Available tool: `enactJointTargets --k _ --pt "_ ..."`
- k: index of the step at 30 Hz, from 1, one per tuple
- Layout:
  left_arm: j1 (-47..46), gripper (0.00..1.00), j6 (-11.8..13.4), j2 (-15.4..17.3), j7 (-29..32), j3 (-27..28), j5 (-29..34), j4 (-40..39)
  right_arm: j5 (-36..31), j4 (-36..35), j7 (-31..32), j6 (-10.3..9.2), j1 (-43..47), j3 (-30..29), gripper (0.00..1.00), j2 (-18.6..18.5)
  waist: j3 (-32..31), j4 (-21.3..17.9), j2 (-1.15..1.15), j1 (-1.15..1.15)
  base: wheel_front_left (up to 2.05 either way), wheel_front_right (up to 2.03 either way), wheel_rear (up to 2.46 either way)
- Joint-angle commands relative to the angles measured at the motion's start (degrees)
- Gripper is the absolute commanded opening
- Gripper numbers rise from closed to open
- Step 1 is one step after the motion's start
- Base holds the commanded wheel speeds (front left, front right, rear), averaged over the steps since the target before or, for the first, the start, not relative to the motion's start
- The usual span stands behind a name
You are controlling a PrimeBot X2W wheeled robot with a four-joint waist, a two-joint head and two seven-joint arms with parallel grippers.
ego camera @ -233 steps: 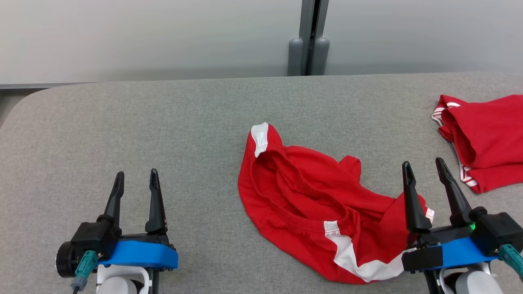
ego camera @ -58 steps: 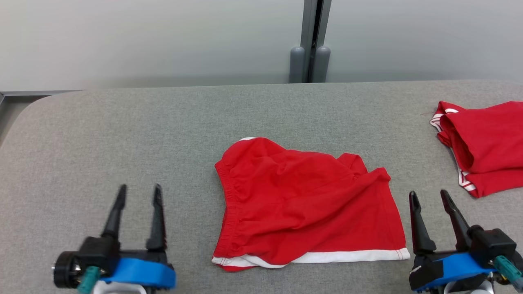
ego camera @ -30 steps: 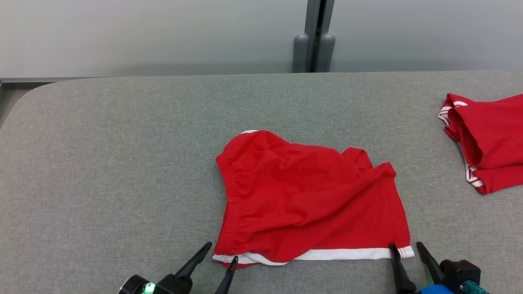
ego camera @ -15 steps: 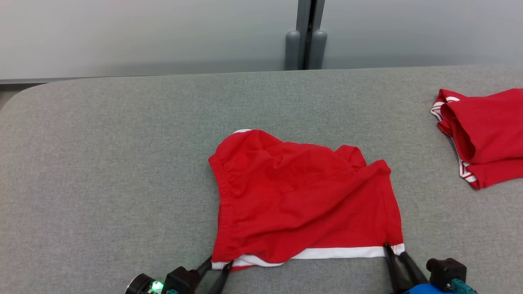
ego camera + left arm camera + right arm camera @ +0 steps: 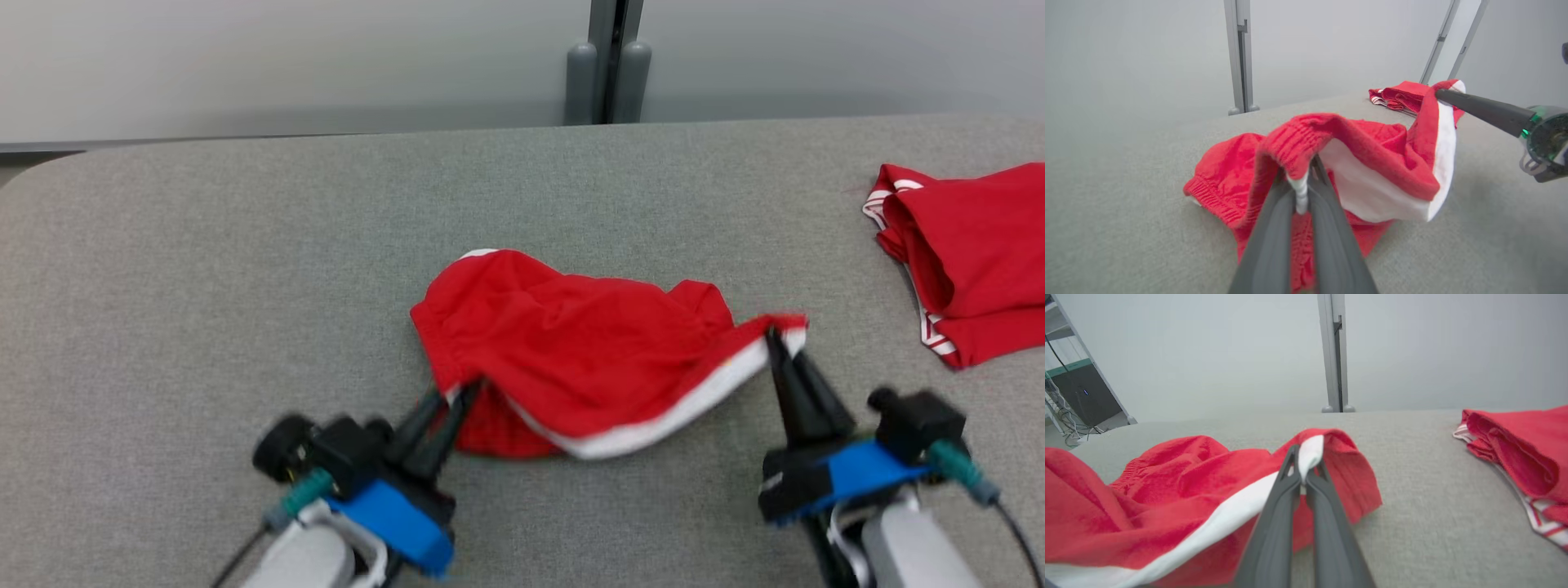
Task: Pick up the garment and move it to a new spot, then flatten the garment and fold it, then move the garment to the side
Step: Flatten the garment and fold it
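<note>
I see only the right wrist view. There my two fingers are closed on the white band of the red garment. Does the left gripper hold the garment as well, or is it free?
Observer: It holds it. In the left wrist view the left gripper is shut on the garment, at a corner beside the elastic waistband.
Operator: Good. Is the whole cloth off the table?
Observer: No. In the head view only the near hem is raised between the two grippers. The far part rests on the table, and some red cloth lies under the raised hem near the left gripper.
</note>
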Motion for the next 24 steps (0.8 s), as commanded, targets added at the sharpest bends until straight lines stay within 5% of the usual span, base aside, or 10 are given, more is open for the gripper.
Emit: enactJointTargets --k 1,13,24 --pt "-2.9 0.00 0.0 0.4 -0.3 1.3 -0.7 -1.3 0.1 -1.4 0.0 0.03 -2.9 0.2 0.00 -1.1 0.6 0.0 0.00 0.00 0.00 0.00 0.00" --pt "-32.2 0.00 0.0 0.1 1.5 9.5 -3.3 0.1 4.0 0.1 2.0 0.03 -34.6 1.4 0.00 -4.8 11.3 -0.8 0.00 0.00 0.00 0.00 0.00" --pt "-61.5 0.00 0.0 -0.9 1.6 9.9 -5.7 11.3 8.9 14.0 3.5 0.03 -66.0 -0.7 0.00 -4.8 18.7 -1.7 0.00 0.00 0.00 0.00 0.00"
